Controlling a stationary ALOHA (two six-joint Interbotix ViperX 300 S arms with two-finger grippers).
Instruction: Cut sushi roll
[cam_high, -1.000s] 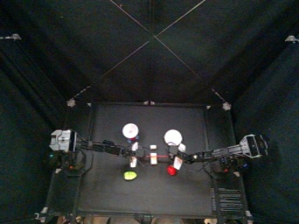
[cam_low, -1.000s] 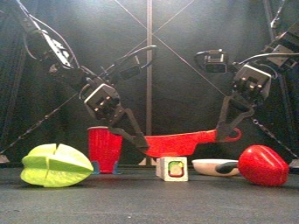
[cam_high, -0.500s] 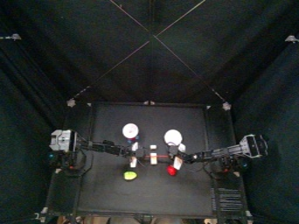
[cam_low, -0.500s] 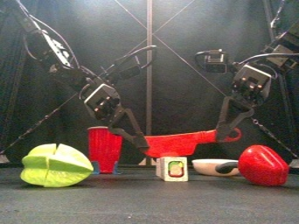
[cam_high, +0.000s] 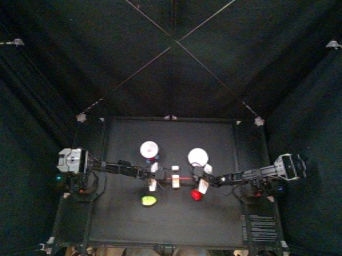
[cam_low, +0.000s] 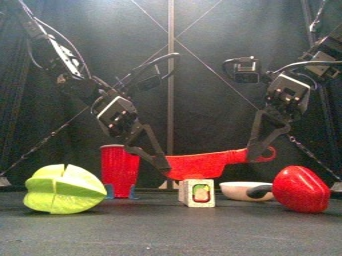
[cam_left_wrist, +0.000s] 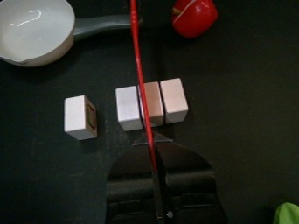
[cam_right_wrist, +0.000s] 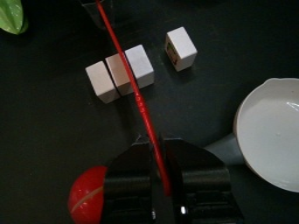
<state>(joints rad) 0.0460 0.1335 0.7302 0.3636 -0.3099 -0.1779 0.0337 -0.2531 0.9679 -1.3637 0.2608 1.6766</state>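
A red knife (cam_low: 214, 160) hangs level above the table, held at both ends. My left gripper (cam_low: 158, 166) is shut on its left end and my right gripper (cam_low: 262, 150) is shut on its right end. In the left wrist view the knife (cam_left_wrist: 139, 61) runs edge-on from the gripper (cam_left_wrist: 152, 150) over the sushi roll (cam_left_wrist: 149, 103), a row of white blocks side by side. One cut piece (cam_left_wrist: 79, 118) lies apart from the row. The right wrist view shows the gripper (cam_right_wrist: 160, 150), the knife (cam_right_wrist: 126, 70), the row (cam_right_wrist: 119, 74) and the separate piece (cam_right_wrist: 180, 48). The front view shows a piece (cam_low: 201, 192) with a green and red centre.
A red cup (cam_low: 120, 170) stands at the back left and a green fruit (cam_low: 64, 188) lies at the front left. A white bowl (cam_low: 247, 190) and a red fruit (cam_low: 302, 190) are at the right. In the top view the bowl (cam_high: 198, 156) is behind the roll.
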